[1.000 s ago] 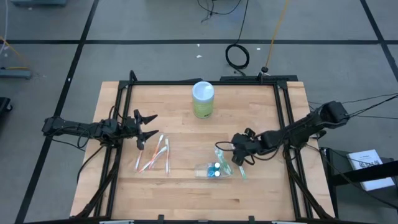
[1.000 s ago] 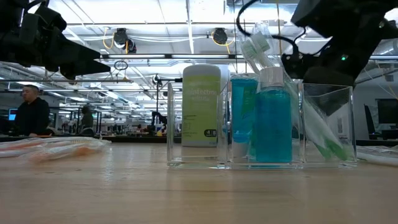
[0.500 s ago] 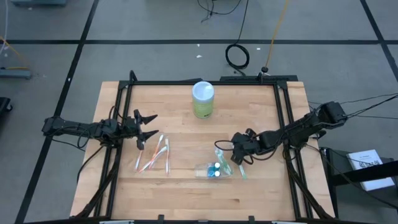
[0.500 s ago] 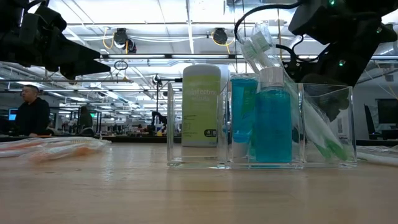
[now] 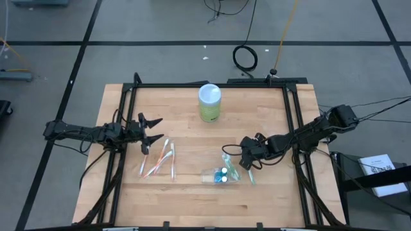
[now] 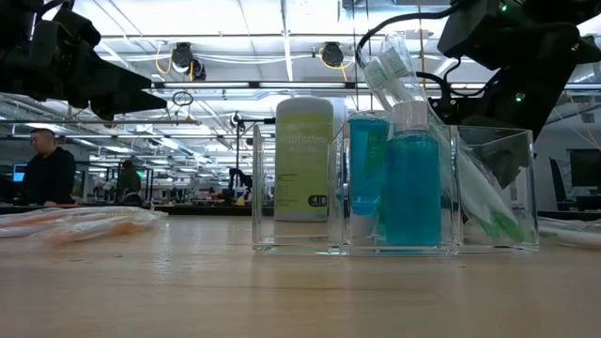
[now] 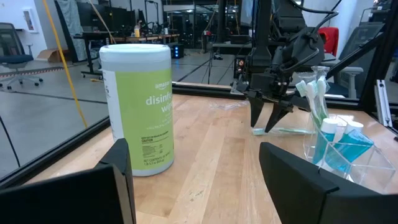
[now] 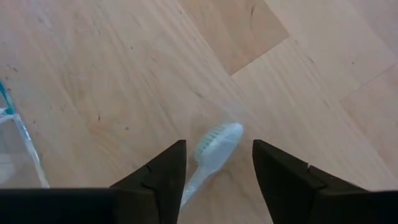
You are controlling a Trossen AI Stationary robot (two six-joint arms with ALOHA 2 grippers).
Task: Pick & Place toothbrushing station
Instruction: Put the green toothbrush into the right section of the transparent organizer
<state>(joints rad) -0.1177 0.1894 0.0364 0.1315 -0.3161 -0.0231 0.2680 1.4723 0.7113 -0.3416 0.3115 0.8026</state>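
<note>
Right gripper (image 8: 214, 171) spread astride the loose toothbrush (image 8: 214, 146), could pinch off-centre and flick it across the table (image 5: 186, 192).

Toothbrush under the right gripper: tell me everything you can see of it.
The loose toothbrush lies flat on the bare wooden table, beside the clear organizer. It looks like pale green and white plastic, with its bristled head pointing away from the wrist. The right gripper hangs over it with open fingers straddling its neck, not yet gripping.
</note>
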